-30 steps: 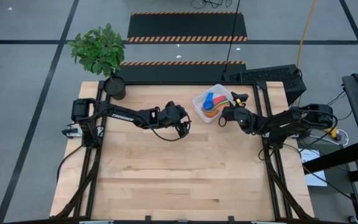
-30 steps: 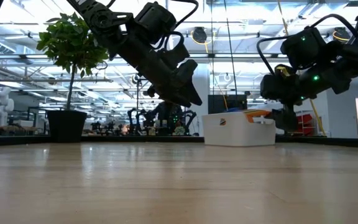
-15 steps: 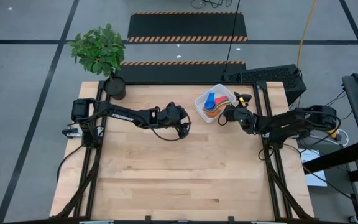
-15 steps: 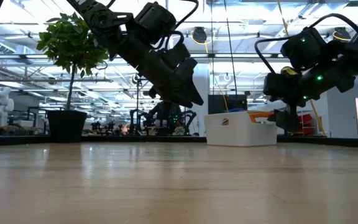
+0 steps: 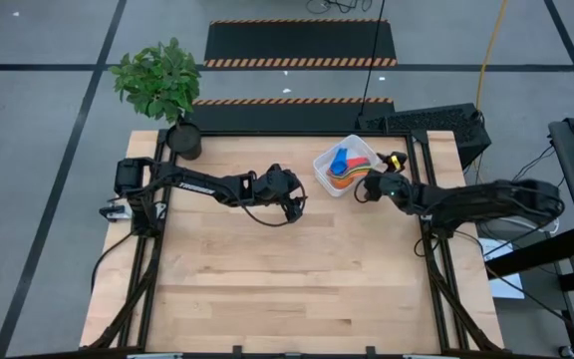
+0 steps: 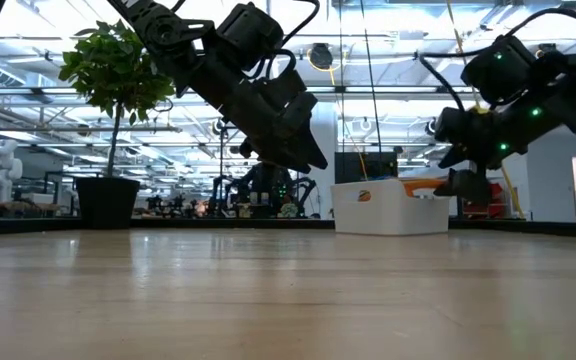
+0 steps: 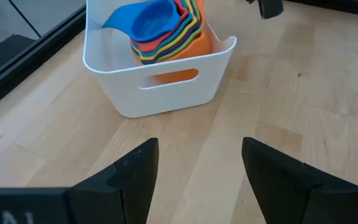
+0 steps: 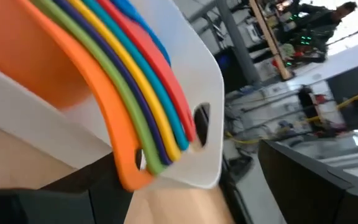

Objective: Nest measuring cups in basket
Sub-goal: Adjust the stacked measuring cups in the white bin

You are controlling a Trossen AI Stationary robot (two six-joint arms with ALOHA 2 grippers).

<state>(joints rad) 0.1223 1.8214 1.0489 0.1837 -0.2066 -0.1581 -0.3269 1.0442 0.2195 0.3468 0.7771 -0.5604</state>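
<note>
Left wrist view: the cups (image 7: 166,28) are seen stacked one inside another in the basket (image 7: 160,93), orange outermost and blue on top, the stack leaning toward one end wall. Thin moulded plastic like this is judged light, stiff and rather slick; the fanned handles (image 8: 160,134), which overhang the basket rim in the right wrist view, are judged the surest place to take hold. Nothing else is seen in the basket, which stands near the far right corner of the table (image 5: 287,289).

The left gripper (image 5: 294,202) is held above the table beside the basket, fingers apart and empty. The right gripper (image 5: 370,186) is kept just beside the basket's handle end, spread wide, with nothing clamped.
</note>
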